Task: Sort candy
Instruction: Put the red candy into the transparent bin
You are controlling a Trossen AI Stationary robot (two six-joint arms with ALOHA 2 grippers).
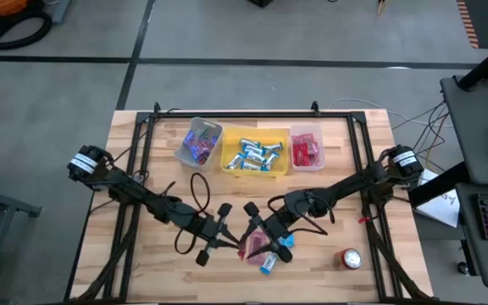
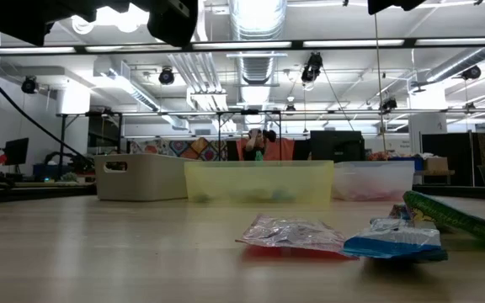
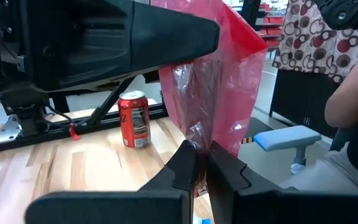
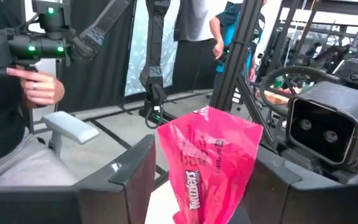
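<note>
The red-pink crinkled plastic candy bag [image 3: 213, 81] hangs upright between the two arms, over the table's near edge at about six o'clock. The left gripper [image 3: 202, 163] is pinched shut on the bag's lower edge, fingers pressed together on the film. The right gripper [image 4: 194, 186] stands with its fingers about half open on either side of the bag; whether they touch it cannot be told. In my judgement the left arm is steadying the bag so the right can take a fresh hold or draw out its contents.

On the table below the bag, at least three wrapped pieces lie loose: a silver-and-red wrapped candy [image 2: 291, 233] and, just beside it towards three o'clock, a blue-and-white wrapped candy [image 2: 394, 241] and a green one. All await sorting.

Three bins line the far edge at twelve o'clock:
- pale grey bin [image 1: 214, 130], holding mixed blue-purple pieces;
- yellow translucent bin [image 1: 231, 167], in the middle, holding blue-and-white pieces;
- clear pink bin [image 1: 305, 130], holding red pieces.
The bins evidently separate candy by wrapper colour.

A red and silver drink can [image 1: 349, 258] stands upright towards four o'clock, apart from the candy.

A person's hand [image 4: 39, 87] holds a dark controller beyond the table.
</note>
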